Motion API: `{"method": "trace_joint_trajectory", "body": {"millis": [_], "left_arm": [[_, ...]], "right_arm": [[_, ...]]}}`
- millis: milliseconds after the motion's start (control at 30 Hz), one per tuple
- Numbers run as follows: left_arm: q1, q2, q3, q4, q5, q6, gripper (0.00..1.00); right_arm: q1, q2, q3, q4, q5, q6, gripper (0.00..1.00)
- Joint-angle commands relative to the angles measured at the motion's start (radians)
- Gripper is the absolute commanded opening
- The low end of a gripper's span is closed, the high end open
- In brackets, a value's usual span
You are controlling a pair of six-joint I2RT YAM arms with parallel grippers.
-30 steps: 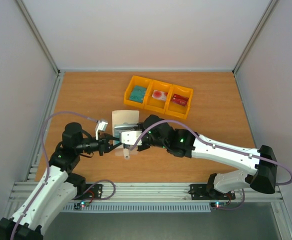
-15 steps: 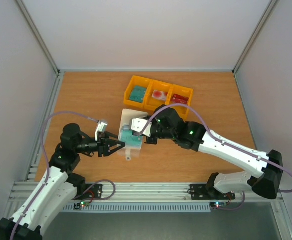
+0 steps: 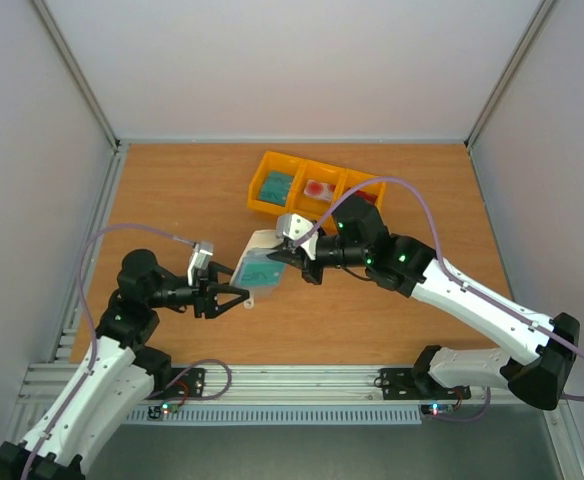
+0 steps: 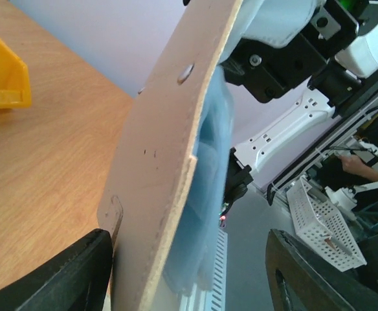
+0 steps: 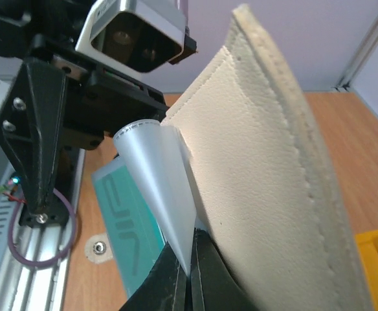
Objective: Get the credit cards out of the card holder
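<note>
Right gripper (image 5: 190, 275): jaws pinched tight on translucent grey flap (image 5: 155, 188) of card holder (image 5: 260, 194). Holder is off the table, hanging tilted from that grip, cream stitched outside twd the wrist cam.

Teal card (image 5: 121, 223) shows at holder's inner side, just beside the flap. Pale line marks on it, not legible. No brand or text readable elsewhere. From left wrist cam the outside has one round snap stud (image 4: 186, 72) and a small strap tab (image 4: 114, 217) at lower edge.

Left gripper (image 3: 237, 297): jaws wide, gripping nothing. Fingers (image 4: 66, 275) stand either side of holder's lower edge; contact w/ tab can't be told.

Arm pose, top view: R arm reaches from base at near right, long diag. across table (image 3: 172, 200) twd centre-left, wrist pointing left. L arm bent at elbow, forearm approx. level, pointing right at holder.

Yellow tray (image 3: 267, 207) at far centre, three compartments: teal card in tray (image 3: 275, 187) in left, pink-and-white card (image 3: 319, 189) in mid. Right compartment mostly behind R arm.
</note>
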Motion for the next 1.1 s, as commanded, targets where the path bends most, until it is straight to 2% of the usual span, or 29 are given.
{"method": "trace_joint_trajectory", "body": {"millis": [0,100,167,233,333,467,733,833,933,1000,1067], "left_arm": [[-0.006,-0.050,0.016,-0.028,-0.006,0.168,0.62],[-0.006,-0.069,0.063,-0.157,-0.012,0.346,0.47],[-0.009,-0.075,0.090,-0.242,0.000,0.522,0.40],[-0.009,-0.076,0.102,-0.289,-0.028,0.623,0.39],[-0.010,-0.064,0.104,-0.234,-0.100,0.568,0.35],[-0.009,-0.063,0.100,-0.198,-0.116,0.522,0.30],[-0.010,-0.044,0.087,-0.105,-0.212,0.370,0.31],[-0.010,-0.037,0.078,-0.073,-0.220,0.337,0.39],[-0.011,-0.031,0.074,-0.055,-0.219,0.322,0.42],[-0.011,-0.028,0.072,-0.040,-0.212,0.313,0.42],[-0.011,-0.025,0.068,-0.013,-0.185,0.301,0.37]], "right_arm": [[-0.005,0.008,0.067,0.024,-0.083,0.078,0.01],[-0.007,0.009,0.074,0.022,-0.089,0.081,0.01],[-0.014,0.008,0.080,0.029,-0.112,0.100,0.01],[-0.019,0.012,0.090,0.028,-0.130,0.110,0.01],[-0.019,0.018,0.094,0.025,-0.149,0.118,0.01],[-0.019,0.020,0.094,0.029,-0.170,0.125,0.01],[-0.018,0.040,0.093,0.033,-0.243,0.154,0.01],[-0.017,0.055,0.102,0.015,-0.261,0.160,0.01],[-0.018,0.060,0.106,0.004,-0.266,0.166,0.01],[-0.017,0.064,0.109,0.004,-0.270,0.171,0.01],[-0.017,0.071,0.112,-0.003,-0.266,0.173,0.01]]}}
